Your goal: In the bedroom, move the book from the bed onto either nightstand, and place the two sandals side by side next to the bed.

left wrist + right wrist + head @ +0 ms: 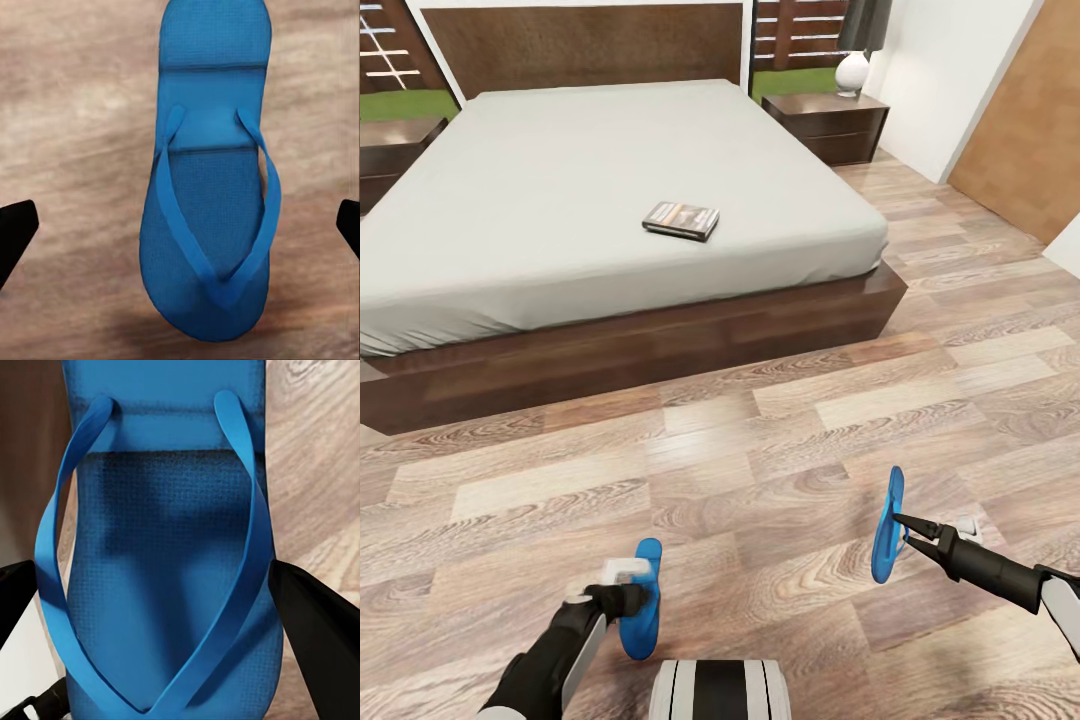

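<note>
No text, label, brand, number or sign can be read in any of the views. The book (681, 219), lying on the bed (560, 200) at about twelve o'clock from the robot, has pale marks on its dark cover that may be lettering, but they are too small and blurred to make out. The blue sandals (210, 187) show plain textured soles with no marking.

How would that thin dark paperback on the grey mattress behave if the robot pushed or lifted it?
The thin dark paperback book lies flat on the pale grey mattress, so it would probably slide, not roll or tip. It looks slim, so likely light. Gripped by one edge, its soft cover might bend or droop.
</note>
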`<state>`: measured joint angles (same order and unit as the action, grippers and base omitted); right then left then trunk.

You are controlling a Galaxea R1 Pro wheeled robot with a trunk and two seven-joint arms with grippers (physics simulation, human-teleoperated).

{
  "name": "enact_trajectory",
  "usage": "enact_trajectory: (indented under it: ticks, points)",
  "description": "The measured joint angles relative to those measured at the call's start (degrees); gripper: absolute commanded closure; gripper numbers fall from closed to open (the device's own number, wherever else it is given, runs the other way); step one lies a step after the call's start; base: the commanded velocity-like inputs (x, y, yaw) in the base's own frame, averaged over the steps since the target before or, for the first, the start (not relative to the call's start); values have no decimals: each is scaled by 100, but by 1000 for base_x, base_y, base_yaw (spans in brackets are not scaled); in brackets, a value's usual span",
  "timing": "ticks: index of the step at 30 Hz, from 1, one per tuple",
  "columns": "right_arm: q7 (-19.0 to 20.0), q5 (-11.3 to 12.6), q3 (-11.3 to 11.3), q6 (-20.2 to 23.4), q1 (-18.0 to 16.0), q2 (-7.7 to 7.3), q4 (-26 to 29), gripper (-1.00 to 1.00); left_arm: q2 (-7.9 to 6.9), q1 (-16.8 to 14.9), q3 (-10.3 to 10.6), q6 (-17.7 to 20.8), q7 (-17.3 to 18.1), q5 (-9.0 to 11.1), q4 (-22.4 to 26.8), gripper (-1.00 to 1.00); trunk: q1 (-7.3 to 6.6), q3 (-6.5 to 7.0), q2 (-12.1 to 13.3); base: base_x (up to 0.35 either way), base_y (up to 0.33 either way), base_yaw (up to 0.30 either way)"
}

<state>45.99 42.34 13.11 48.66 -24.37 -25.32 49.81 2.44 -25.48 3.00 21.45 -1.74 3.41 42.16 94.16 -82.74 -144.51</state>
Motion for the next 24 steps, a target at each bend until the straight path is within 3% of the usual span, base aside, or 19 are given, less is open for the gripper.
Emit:
enact_trajectory:
  ticks: [6, 9, 14, 17, 20, 24]
  points:
    - [-4, -8, 0, -7, -1, 13, -3, 100, 28, 0, 6, -321, -282, -5, -129, -100, 0, 0, 0, 0, 0, 0]
    - [-8, -9, 0, -8, 1, 17, -5, 100, 28, 0, 3, -642, -281, -7, -405, -100, 0, 0, 0, 0, 0, 0]
    - [-9, -8, 0, -7, -1, 18, -5, 100, 32, -1, 13, -752, -237, 0, -473, -100, 0, 0, 0, 0, 0, 0]
    - [-9, -10, 0, -8, 1, 18, -5, 100, 32, -1, 29, -760, 1, 4, -479, -100, 0, 0, 0, 0, 0, 0]
    - [-9, -8, 0, -7, 0, 18, -3, 100, 24, -1, 38, -767, 572, 6, -475, -100, 0, 0, 0, 0, 0, 0]
    - [-9, -8, 0, -7, 0, 18, -4, 100, 21, -1, 33, -778, 767, 2, -470, -100, 0, 0, 0, 0, 0, 0]
